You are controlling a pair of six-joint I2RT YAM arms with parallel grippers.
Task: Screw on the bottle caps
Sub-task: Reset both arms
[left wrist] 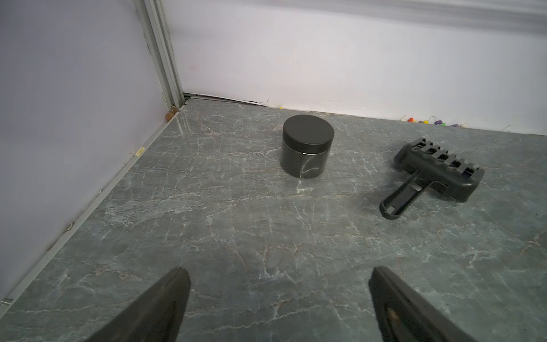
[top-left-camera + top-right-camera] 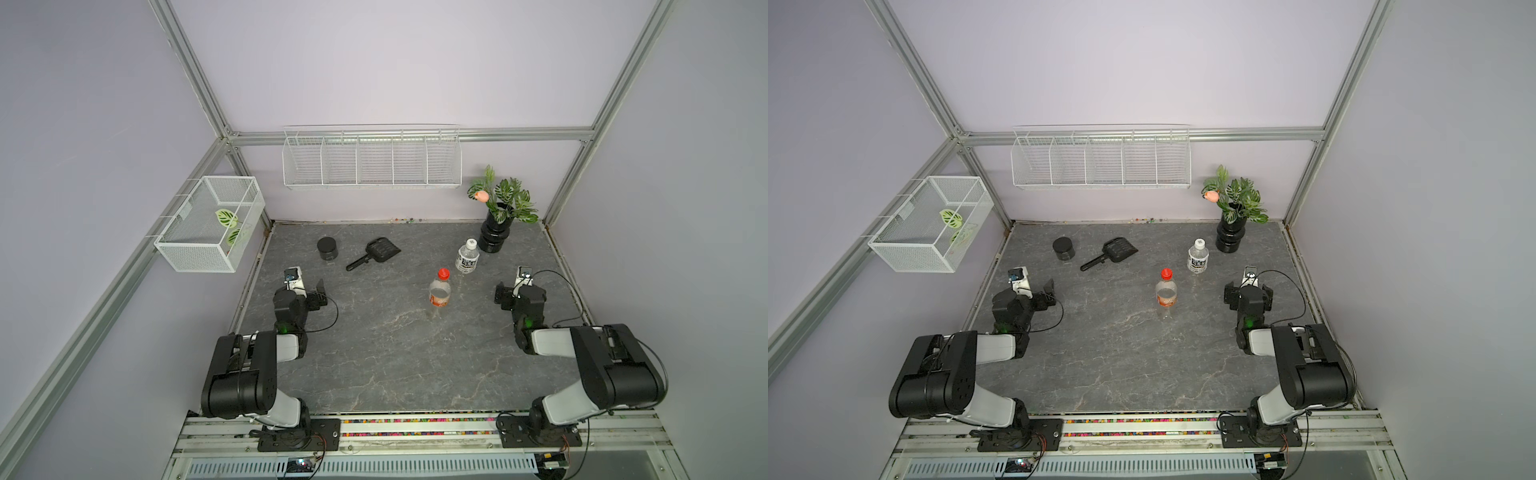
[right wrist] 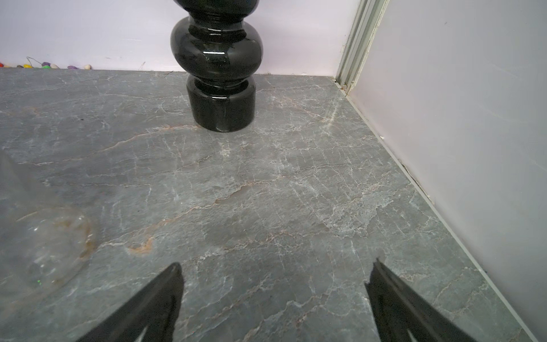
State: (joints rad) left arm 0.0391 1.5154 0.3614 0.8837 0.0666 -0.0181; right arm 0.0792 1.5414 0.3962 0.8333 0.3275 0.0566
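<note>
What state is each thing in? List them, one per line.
tall bottle: upright, red cap on its neck
short bottle: upright, white cap on its neck
black jar: upright, lid on
scoop: lying flat
vase: upright, holding plants
left gripper: open, empty
right gripper: open, empty

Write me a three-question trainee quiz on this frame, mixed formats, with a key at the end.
1. True or false: the red cap lies loose, off its bottle.
2. Which stands nearest the black vase? A) the black jar B) the short bottle C) the scoop
3. Fill in: the left gripper and the right gripper are both ____ and hold nothing.
Key: 1 false, the red cap sits on the neck of the tall bottle; 2 B; 3 open.
</note>
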